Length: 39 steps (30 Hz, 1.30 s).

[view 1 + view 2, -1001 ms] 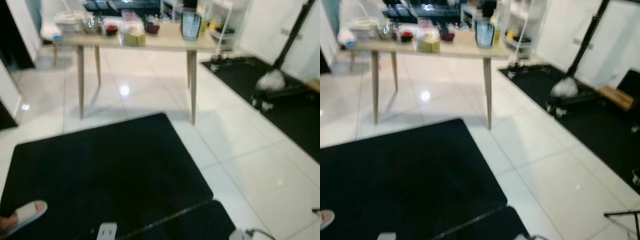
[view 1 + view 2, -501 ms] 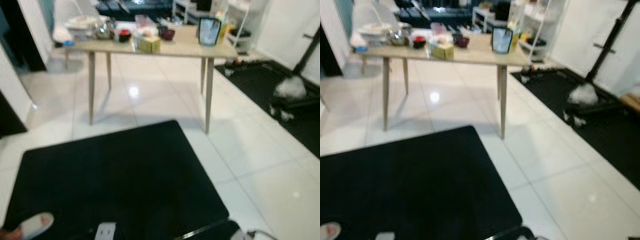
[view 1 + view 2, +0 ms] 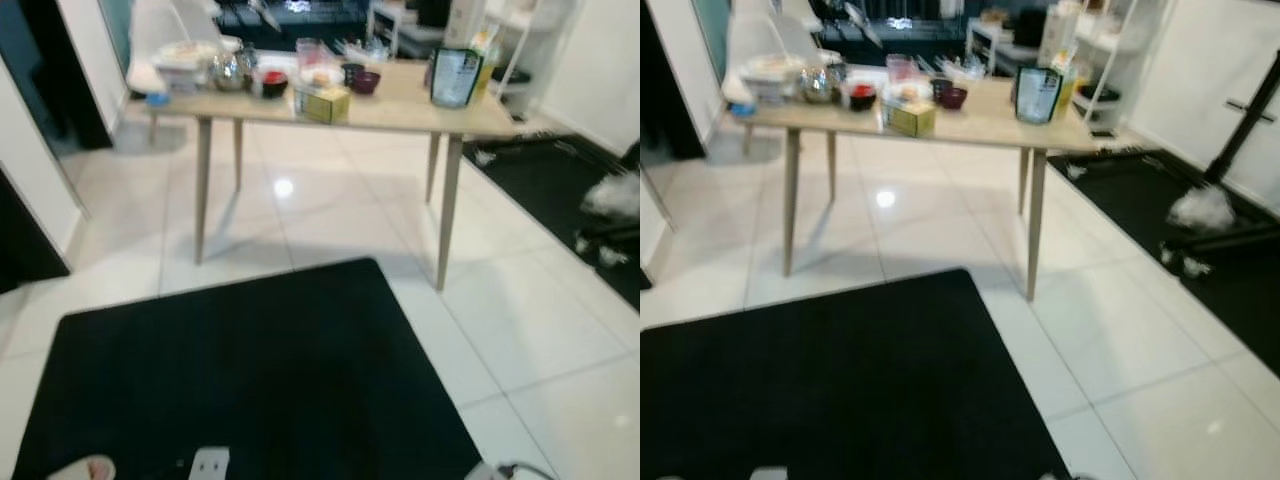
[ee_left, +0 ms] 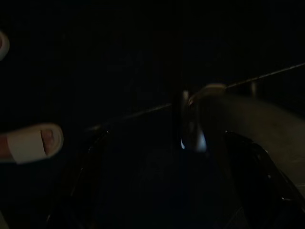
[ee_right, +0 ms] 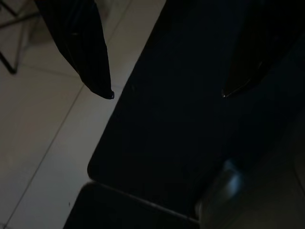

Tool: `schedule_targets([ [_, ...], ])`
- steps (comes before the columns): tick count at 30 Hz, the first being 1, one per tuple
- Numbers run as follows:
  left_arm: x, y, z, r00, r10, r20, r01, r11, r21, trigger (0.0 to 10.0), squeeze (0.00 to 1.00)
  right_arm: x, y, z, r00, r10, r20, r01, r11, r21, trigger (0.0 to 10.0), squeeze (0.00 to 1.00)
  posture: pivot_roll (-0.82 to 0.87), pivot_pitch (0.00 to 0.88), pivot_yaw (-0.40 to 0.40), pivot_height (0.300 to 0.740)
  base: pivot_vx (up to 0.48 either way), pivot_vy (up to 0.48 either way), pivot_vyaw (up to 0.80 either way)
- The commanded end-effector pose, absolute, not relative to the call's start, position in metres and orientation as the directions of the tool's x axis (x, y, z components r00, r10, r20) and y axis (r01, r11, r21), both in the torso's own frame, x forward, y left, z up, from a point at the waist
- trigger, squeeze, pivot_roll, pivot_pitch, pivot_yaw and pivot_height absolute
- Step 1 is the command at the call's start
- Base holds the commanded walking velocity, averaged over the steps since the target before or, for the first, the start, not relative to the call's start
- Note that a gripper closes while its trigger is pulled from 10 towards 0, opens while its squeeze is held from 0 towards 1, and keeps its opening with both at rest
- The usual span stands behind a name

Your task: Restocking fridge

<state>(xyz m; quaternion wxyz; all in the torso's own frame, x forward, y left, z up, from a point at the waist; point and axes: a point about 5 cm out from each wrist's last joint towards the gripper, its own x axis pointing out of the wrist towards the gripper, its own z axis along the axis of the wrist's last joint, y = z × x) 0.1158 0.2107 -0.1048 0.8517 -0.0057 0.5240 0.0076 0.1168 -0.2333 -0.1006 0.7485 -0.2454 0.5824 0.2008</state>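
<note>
Standing on a black mat [image 3: 250,370], both arms hang low, right tool [image 5: 167,93] spread apart, left unclear, food-laden surface [image 3: 400,108] well ahead across tile.

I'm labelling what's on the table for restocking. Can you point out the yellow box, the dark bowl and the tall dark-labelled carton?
Yellow box [image 3: 325,103], left eye view, on its front face.
Dark bowl [image 3: 365,82], left eye view, on its outer side.
Carton [image 3: 1037,95], right eye view, on its dark front label.
</note>
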Motion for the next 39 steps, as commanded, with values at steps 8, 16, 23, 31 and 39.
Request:
schedule_targets([
  [8, 0.1163, 0.2061, -0.1056, 0.447, -0.008, -0.894, -0.013, 1.000, -0.016, 10.0, 0.00, 0.1171, -0.2437, -0.0985, 0.235, -0.047, -0.971, -0.577, 0.797, -0.178, 10.0, 0.00, -0.03, 0.000, -0.052, 0.740, 0.332, 0.000, 0.00],
  [16, 0.1182, 0.2069, -0.1050, 0.449, -0.005, -0.893, -0.014, 1.000, -0.013, 10.0, 0.00, 0.1181, -0.2428, -0.0986, 0.237, -0.051, -0.970, -0.568, 0.803, -0.181, 10.0, 0.00, -0.03, 0.000, -0.046, 0.740, 0.333, 0.000, 0.00],
  [23, 0.1169, 0.2074, -0.1053, 0.445, -0.003, -0.895, -0.014, 1.000, -0.011, 10.0, 0.00, 0.1172, -0.2426, -0.0989, 0.233, -0.053, -0.971, -0.565, 0.805, -0.180, 10.0, 0.00, -0.03, 0.000, -0.046, 0.740, 0.336, 0.000, 0.00],
  [31, 0.1175, 0.2057, -0.1054, 0.448, -0.008, -0.894, -0.014, 1.000, -0.016, 10.0, 0.00, 0.1170, -0.2429, -0.0989, 0.233, -0.054, -0.971, -0.563, 0.807, -0.180, 10.0, 0.00, -0.02, 0.000, -0.051, 0.740, 0.338, 0.000, 0.00],
  [39, 0.1178, 0.2057, -0.1053, 0.447, -0.007, -0.894, -0.015, 1.000, -0.015, 10.0, 0.00, 0.1187, -0.2426, -0.0985, 0.237, -0.053, -0.970, -0.561, 0.807, -0.181, 10.0, 0.00, -0.02, 0.000, -0.049, 0.740, 0.343, 0.000, 0.00],
])
